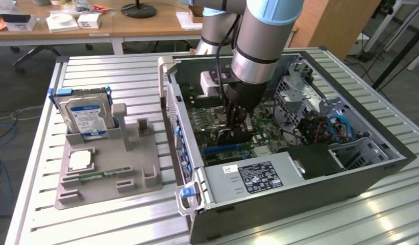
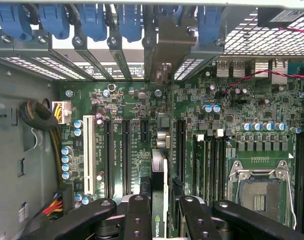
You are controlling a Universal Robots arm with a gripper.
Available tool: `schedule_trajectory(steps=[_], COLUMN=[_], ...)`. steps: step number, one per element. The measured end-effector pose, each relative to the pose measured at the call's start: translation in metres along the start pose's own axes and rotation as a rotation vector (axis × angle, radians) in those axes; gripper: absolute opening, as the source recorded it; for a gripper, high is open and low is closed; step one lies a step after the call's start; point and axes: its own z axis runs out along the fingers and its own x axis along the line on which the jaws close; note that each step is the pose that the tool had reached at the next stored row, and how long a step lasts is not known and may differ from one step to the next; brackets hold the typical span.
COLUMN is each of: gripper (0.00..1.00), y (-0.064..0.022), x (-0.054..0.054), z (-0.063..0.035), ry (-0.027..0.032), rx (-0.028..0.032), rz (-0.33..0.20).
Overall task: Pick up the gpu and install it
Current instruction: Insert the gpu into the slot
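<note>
Gripper [image 2: 160, 189] clamps the gpu [image 2: 159, 165] edge-on, upright over the motherboard [image 2: 117, 100].

The exterior view looks down from high up and a little way off onto a slatted table [image 1: 114, 76]. The open computer case [image 1: 318, 196] lies toward the exterior view's right, and desks [image 1: 148, 25] stand far behind. The wrist view sits close inside that case, facing past the gripper [image 2: 159, 197] straight at the motherboard [image 2: 137, 100]. Both views share the motherboard.
</note>
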Motion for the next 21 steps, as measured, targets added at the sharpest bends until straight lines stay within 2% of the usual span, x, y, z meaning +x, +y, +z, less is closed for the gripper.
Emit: schedule_trajectory(steps=[21], gripper=[0.27], y=[-0.0001], x=[0.0001], z=[0.0033], ry=[-0.0001], rx=[0.0002], rz=[0.000])
